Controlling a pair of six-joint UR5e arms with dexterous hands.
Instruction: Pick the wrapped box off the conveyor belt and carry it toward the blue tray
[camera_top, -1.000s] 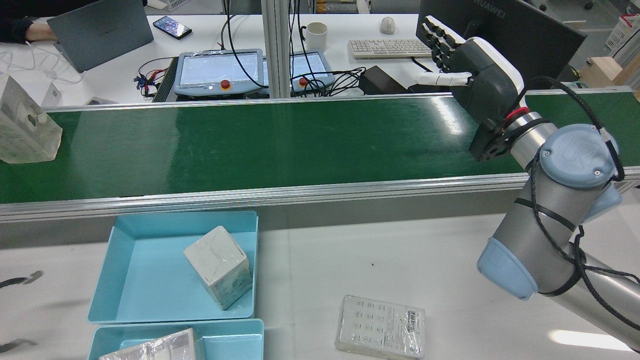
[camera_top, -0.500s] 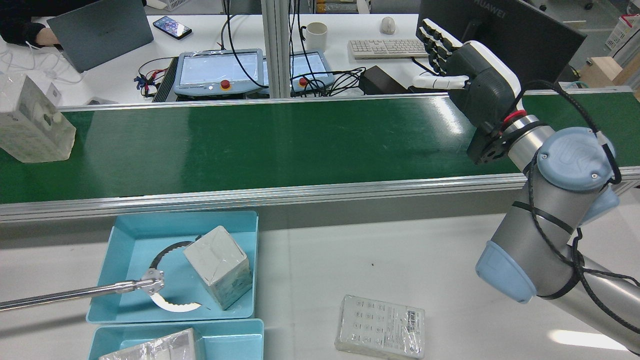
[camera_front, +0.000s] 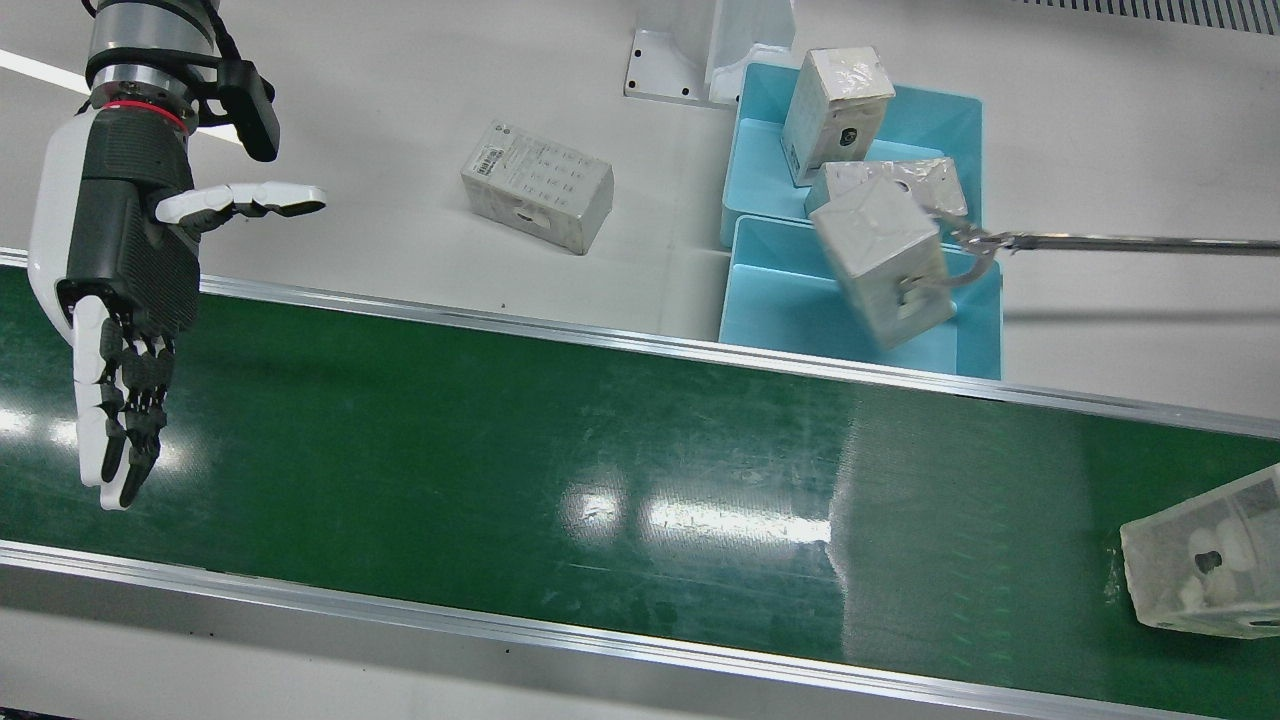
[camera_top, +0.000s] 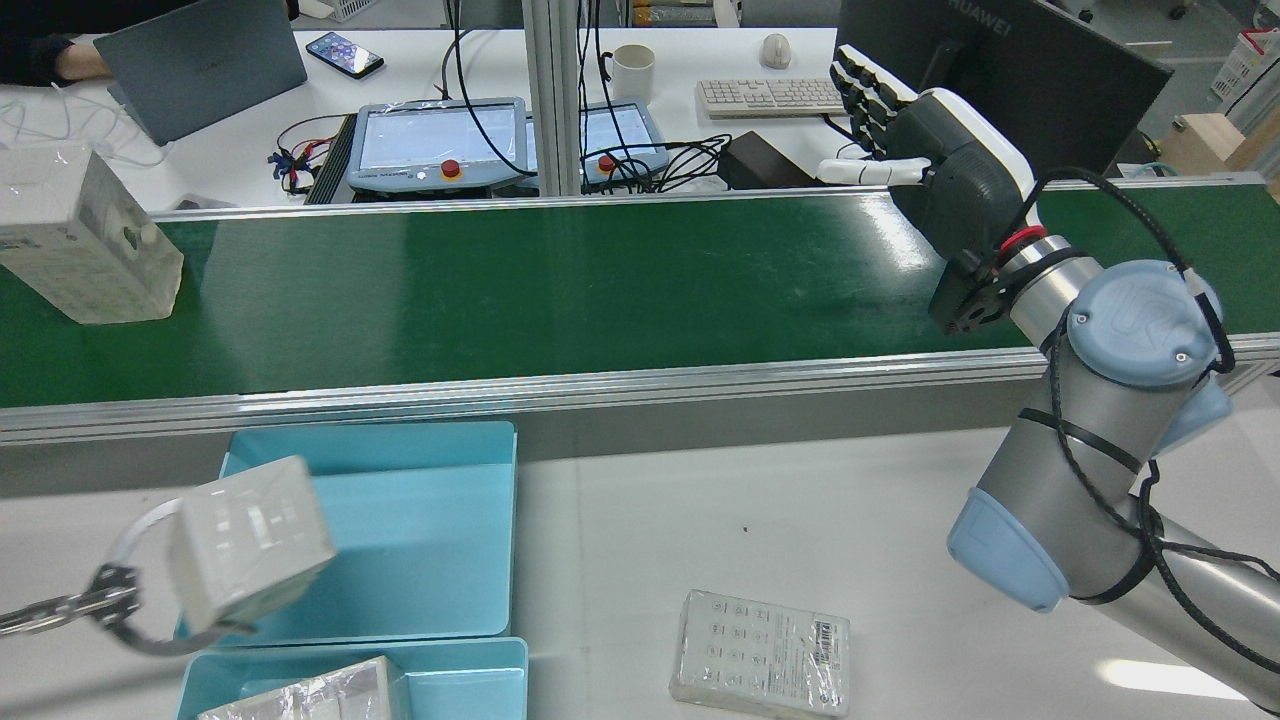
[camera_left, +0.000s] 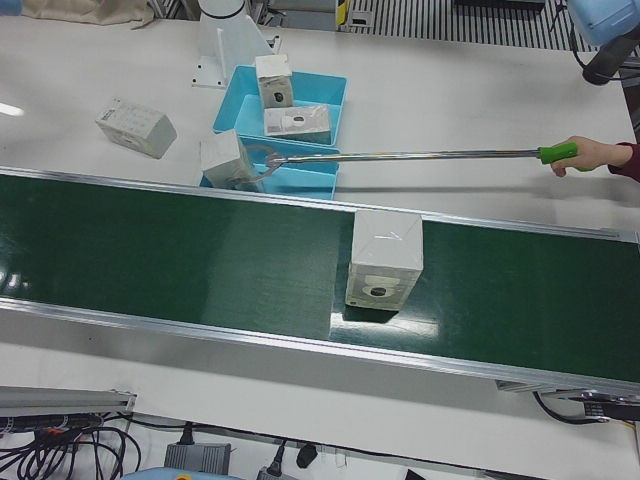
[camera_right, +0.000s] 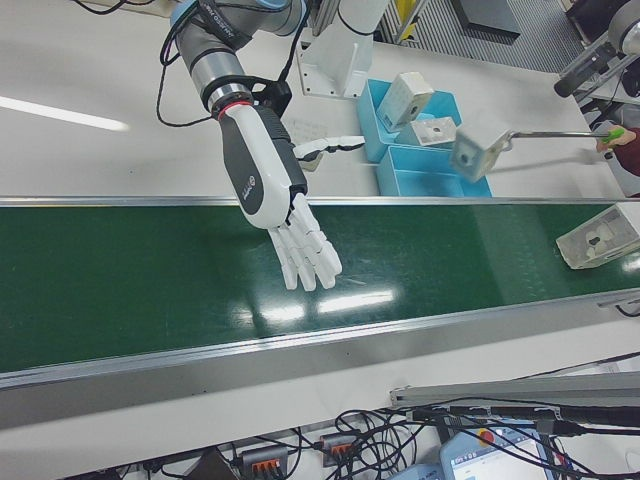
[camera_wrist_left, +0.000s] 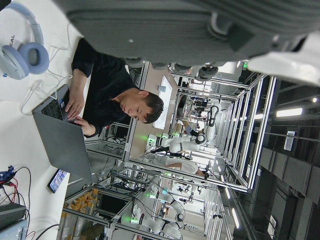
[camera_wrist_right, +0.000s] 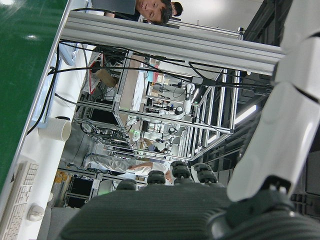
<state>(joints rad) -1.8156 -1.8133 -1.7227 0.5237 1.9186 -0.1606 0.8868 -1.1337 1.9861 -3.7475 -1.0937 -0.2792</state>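
A wrapped box (camera_top: 85, 240) stands on the green conveyor belt (camera_top: 560, 290) at its left end in the rear view; it also shows in the front view (camera_front: 1205, 565) and the left-front view (camera_left: 385, 260). My right hand (camera_top: 930, 150) hangs open over the belt's other end, fingers stretched flat, far from the box (camera_right: 600, 238); the same right hand (camera_front: 120, 300) holds nothing. The near blue tray (camera_top: 400, 480) lies bare beside the belt. My left hand (camera_wrist_left: 175, 30) shows only as a palm edge in its own view, with nothing in it.
A person's hand (camera_left: 600, 152) holds a long reacher tool (camera_left: 420, 155) clamped on another wrapped box (camera_top: 250, 540), lifted at the tray's left edge. A second blue tray (camera_front: 950, 110) holds wrapped boxes. A flat box (camera_top: 760, 655) lies on the white table.
The box on the belt has ridden rightward in the rear view. The reacher tool came in, clamped the box in the near tray and lifted it out leftward. My right hand shifted slightly.
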